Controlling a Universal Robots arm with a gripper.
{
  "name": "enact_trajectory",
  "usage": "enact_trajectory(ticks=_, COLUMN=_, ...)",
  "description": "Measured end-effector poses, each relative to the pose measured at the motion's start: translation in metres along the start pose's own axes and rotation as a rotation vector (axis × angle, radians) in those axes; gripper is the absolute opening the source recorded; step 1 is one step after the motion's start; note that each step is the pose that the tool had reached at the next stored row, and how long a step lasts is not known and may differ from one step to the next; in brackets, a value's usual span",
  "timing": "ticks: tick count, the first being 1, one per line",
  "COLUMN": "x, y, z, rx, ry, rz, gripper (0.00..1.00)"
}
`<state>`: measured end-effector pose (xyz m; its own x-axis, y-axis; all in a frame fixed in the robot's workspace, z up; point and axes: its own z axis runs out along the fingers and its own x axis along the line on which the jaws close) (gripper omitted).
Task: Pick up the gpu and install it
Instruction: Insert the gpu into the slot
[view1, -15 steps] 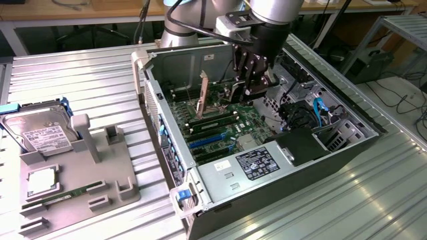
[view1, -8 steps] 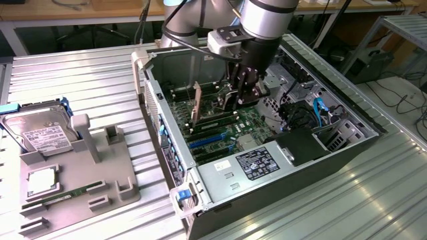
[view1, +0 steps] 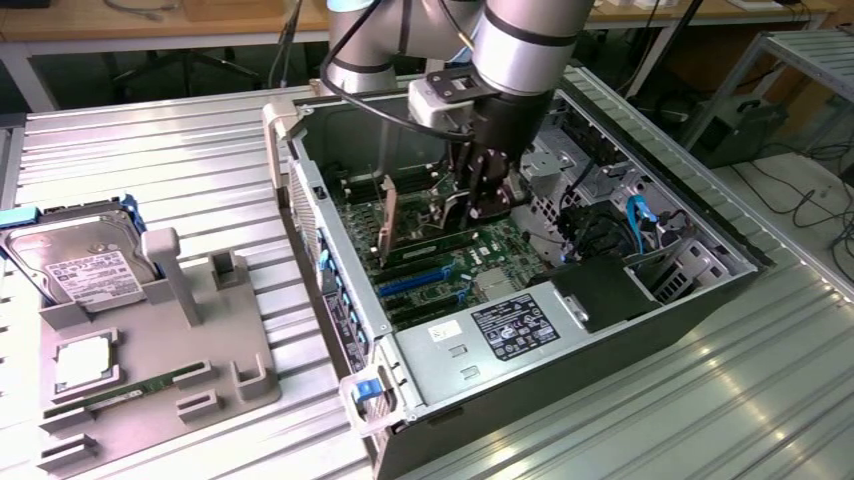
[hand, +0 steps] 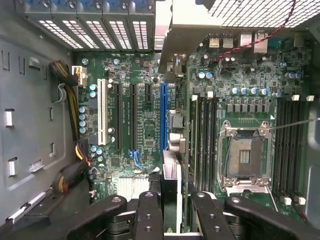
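The gpu (view1: 390, 222) is held on edge inside the open computer case (view1: 694, 280), its long edge a little above the motherboard (view1: 467, 262) and its expansion slots. In the wrist view the card (hand: 171, 190) runs edge-on between the two black fingers (hand: 149, 220), to the right of the blue slot (hand: 163, 117) below it. The gripper (view1: 483, 205) hangs from the grey arm (view1: 527, 50) deep in the case, its jaws pinching the card's top edge from both sides. The card is not yet seated in the slot.

The case lies on its side on the ribbed metal worktop (view1: 160, 170). Toward the exterior view's left sits a grey holder tray (view1: 247, 350) with a silver hard drive (view1: 83, 262) propped in it and a green memory stick (view1: 127, 392) lying in a groove. The empty processor socket (hand: 246, 155) shows beside the memory slots (hand: 202, 132).
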<state>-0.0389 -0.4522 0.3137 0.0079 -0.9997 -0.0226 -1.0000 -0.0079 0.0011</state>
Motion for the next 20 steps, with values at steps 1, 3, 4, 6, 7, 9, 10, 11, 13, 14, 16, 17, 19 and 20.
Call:
enact_trajectory(ticks=1, x=0.0, y=0.0, z=0.0013, rx=-0.0001, ry=0.0, rz=0.0, gripper=0.27)
enact_trajectory(ticks=3, x=0.0, y=0.0, z=0.0037, rx=-0.0004, ry=0.0, rz=0.0, gripper=0.27)
enact_trajectory(ticks=4, x=0.0, y=0.0, z=0.0047, rx=-0.0005, ry=0.0001, rz=0.0, gripper=0.27)
enact_trajectory(ticks=6, x=0.0, y=0.0001, z=0.0065, rx=-0.0006, ry=0.0, rz=0.0, gripper=0.27)
enact_trajectory(ticks=7, x=0.0, y=0.0001, z=0.0073, rx=-0.0007, ry=0.0001, rz=0.0, gripper=0.27)
enact_trajectory(ticks=9, x=0.0, y=0.0009, z=0.0084, rx=-0.0007, ry=0.0001, rz=0.0, gripper=0.27)
enact_trajectory(ticks=10, x=0.0, y=0.0013, z=0.0091, rx=-0.0008, ry=0.0001, rz=0.0, gripper=0.27)
enact_trajectory(ticks=11, x=0.0, y=0.0018, z=0.0097, rx=-0.0008, ry=0.0, rz=0.0, gripper=0.27)
enact_trajectory(ticks=13, x=0.0, y=0.0022, z=0.0105, rx=-0.0009, ry=0.0002, rz=0.0, gripper=0.27)
enact_trajectory(ticks=14, x=0.0, y=0.0023, z=0.0108, rx=-0.0009, ry=0.0003, rz=0.0, gripper=0.27)
enact_trajectory(ticks=16, x=0.0, y=0.0026, z=0.0115, rx=-0.0009, ry=0.0001, rz=0.0, gripper=0.27)
enact_trajectory(ticks=17, x=0.0, y=0.0027, z=0.0118, rx=-0.0009, ry=0.0002, rz=0.0, gripper=0.27)
enact_trajectory(ticks=19, x=0.0, y=0.0027, z=0.0127, rx=-0.0008, ry=0.0, rz=0.0, gripper=0.27)
enact_trajectory(ticks=20, x=0.0, y=0.0028, z=0.0131, rx=-0.0008, ry=-0.0001, rz=0.0, gripper=0.27)
